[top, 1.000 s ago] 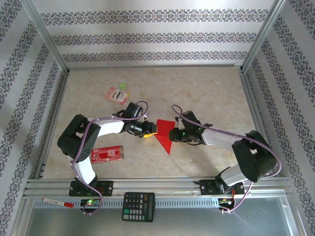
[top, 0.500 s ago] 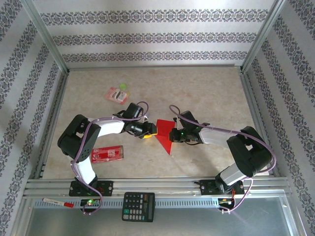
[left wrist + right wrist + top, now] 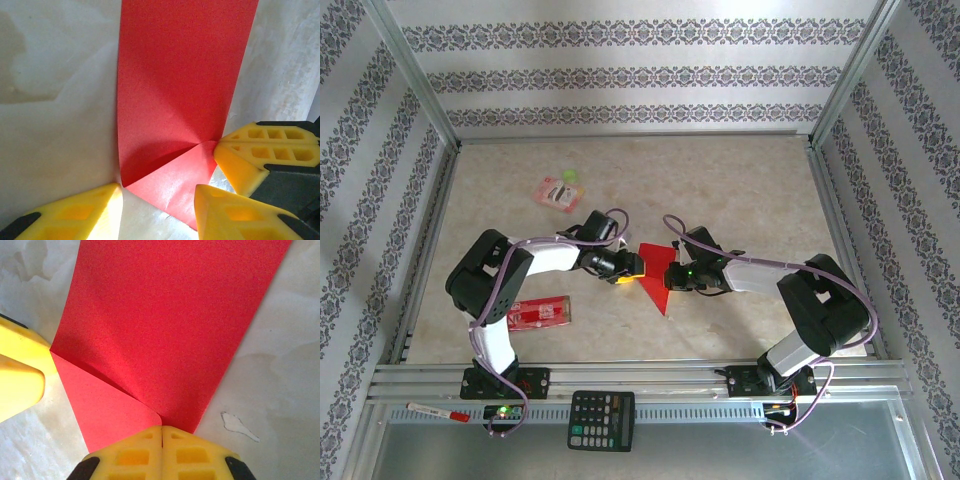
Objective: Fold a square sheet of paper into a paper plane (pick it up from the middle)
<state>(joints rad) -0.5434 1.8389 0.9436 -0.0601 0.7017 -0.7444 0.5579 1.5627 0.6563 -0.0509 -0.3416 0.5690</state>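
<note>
Pressing on the folded corner of the red paper [image 3: 654,276] in the middle of the desk [image 3: 740,190], the right fingers [image 3: 132,452] are shut together, seemingly to sharpen the crease, while the left fingers [image 3: 70,217] stand apart astride its tip.

Bright, even light; the left end effector [image 3: 157,192] shows clearly.

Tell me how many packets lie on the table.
2: a red packet at the near left, and a pink packet farther back on the left. Others could be hidden.
</note>
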